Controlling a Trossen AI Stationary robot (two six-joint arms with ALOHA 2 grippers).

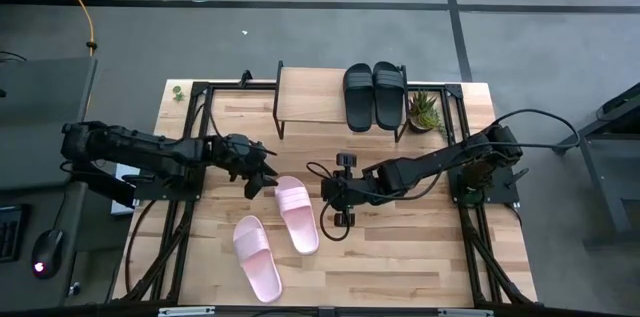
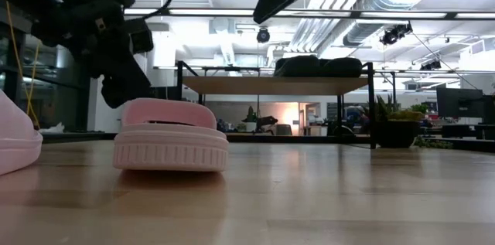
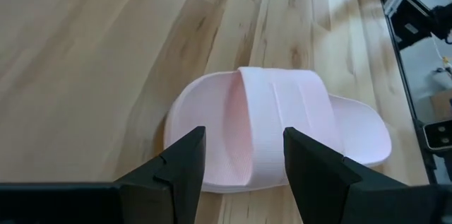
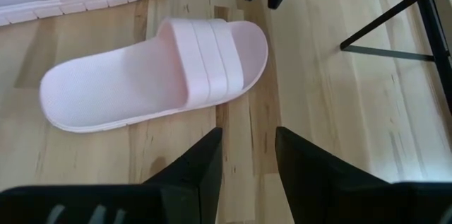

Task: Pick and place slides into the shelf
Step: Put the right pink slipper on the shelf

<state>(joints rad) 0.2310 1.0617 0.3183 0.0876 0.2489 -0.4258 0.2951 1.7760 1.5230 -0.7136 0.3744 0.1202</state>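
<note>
Two light pink slides lie sole-down on the table: one at the middle, the other nearer the front edge. My left gripper hovers open over the strap end of the middle slide, its fingers still above and just left of that end. My right gripper hangs open above the table, just right of the same slide, with nothing between its fingers. The black pair of slides stands on the shelf's top board at the far edge.
A small potted plant stands right of the shelf. Black frame rails run along both sides of the table. A thin shelf leg stands close to my right gripper. Bare wood lies at the front right.
</note>
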